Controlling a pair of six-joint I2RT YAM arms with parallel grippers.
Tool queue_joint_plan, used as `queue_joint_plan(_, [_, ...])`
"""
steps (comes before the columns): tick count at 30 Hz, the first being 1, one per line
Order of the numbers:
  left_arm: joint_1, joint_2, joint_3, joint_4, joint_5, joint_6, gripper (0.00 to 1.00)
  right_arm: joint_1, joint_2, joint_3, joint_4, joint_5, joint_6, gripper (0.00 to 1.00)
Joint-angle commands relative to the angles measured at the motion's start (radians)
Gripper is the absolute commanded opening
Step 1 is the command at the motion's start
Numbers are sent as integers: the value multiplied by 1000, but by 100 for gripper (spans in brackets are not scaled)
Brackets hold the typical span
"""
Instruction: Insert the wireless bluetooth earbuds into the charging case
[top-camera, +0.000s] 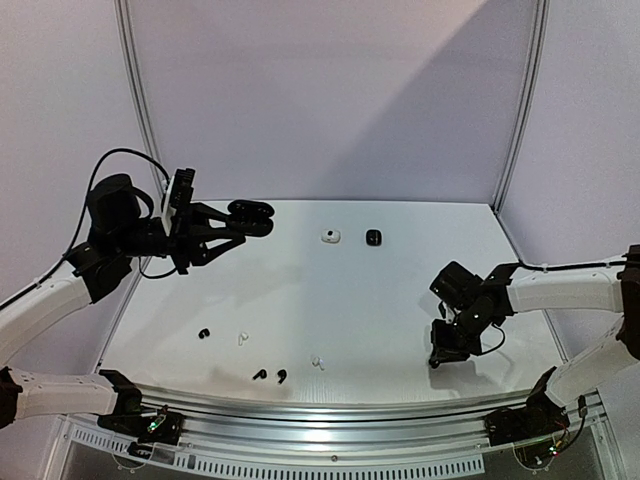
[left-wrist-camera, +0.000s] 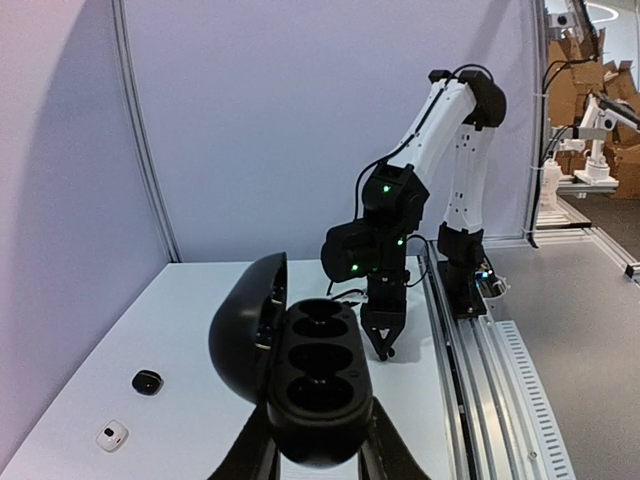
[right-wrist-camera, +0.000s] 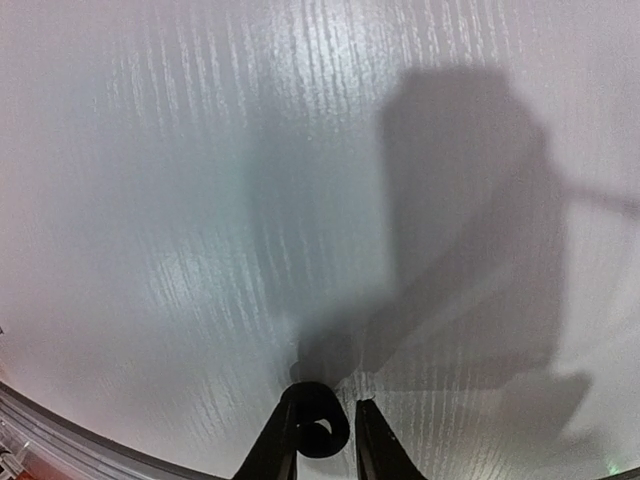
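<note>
My left gripper (top-camera: 243, 224) holds a black charging case (top-camera: 252, 214) above the back left of the table. In the left wrist view the case (left-wrist-camera: 320, 372) sits between the fingers (left-wrist-camera: 387, 452), its lid (left-wrist-camera: 243, 338) swung open to the left and its wells empty. My right gripper (top-camera: 437, 359) points down at the table's right front and is closing on a small black earbud (right-wrist-camera: 322, 420), which lies against the left finger (right-wrist-camera: 275, 448). Loose earbuds lie near the front left: black ones (top-camera: 204, 333) (top-camera: 260, 375) (top-camera: 281, 375) and white ones (top-camera: 241, 338) (top-camera: 317, 362).
A small white case (top-camera: 330, 236) and a small black case (top-camera: 372, 237) lie at the back middle of the table; they also show in the left wrist view, the white case (left-wrist-camera: 112, 435) and the black case (left-wrist-camera: 147, 381). A metal rail (top-camera: 330, 408) runs along the near edge.
</note>
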Motion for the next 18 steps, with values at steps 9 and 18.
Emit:
queue_joint_plan(9, [4, -23, -6, -10, -6, 39, 0, 9, 23, -55, 55, -40, 3, 8])
queue_joint_plan(18, [4, -24, -7, -10, -8, 52, 0, 11, 7, -51, 65, -60, 1, 0])
